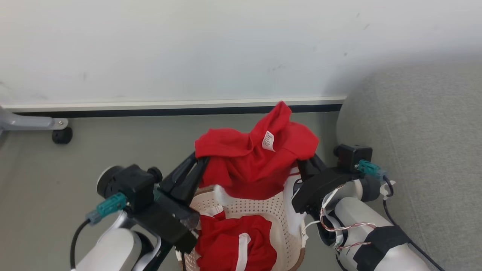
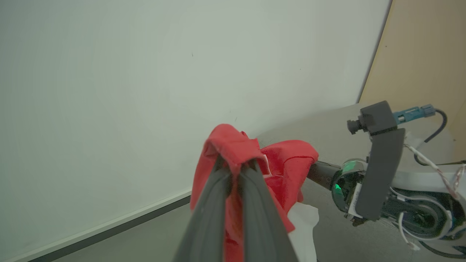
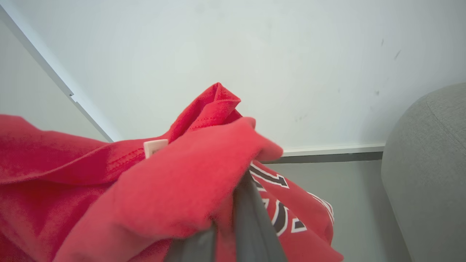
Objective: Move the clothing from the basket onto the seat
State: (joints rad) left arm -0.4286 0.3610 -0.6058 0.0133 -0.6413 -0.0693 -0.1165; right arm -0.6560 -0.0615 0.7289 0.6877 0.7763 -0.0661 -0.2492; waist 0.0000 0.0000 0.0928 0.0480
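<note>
A: Centre frame, the left gripper [image 1: 198,161] is pinched tight on the red garment [image 1: 256,162], and the right gripper [image 1: 308,162] is clamping its other edge!
B: It hangs above the basket [image 1: 263,210]. A second garment [image 1: 233,244] lies inside, and the sofa [image 1: 421,150] is at right.

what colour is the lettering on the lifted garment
Black lettering with white outlines on the red garment, clearest in the right wrist view.

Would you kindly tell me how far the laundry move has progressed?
Done: nothing yet; neither garment has reached the grey sofa. In hand: the left gripper and right gripper both pinch the raised red garment above the basket. Left: carry it over, then fetch the second red garment lying in the basket.
</note>
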